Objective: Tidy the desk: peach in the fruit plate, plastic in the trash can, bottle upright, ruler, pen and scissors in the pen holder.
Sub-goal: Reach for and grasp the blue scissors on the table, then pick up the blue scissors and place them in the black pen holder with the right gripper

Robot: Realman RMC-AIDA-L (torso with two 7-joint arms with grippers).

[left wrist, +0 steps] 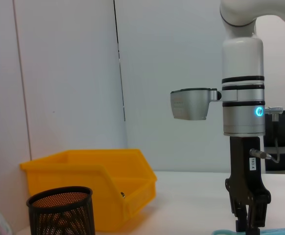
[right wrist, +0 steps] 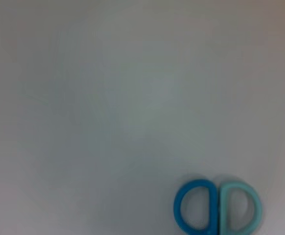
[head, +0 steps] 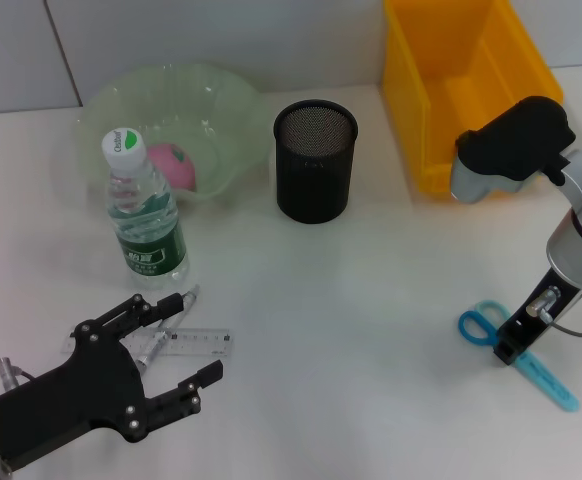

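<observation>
Scissors (head: pixel 531 360), one pair, under right tool (head: pixel 508 350), grip unclear, left tool (head: pixel 193 340) spread.

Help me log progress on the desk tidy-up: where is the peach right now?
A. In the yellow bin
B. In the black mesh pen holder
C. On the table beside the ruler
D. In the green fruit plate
D: the head view shows the pink peach lying inside the translucent green fruit plate, behind the upright water bottle, apart from the pen holder.
</observation>
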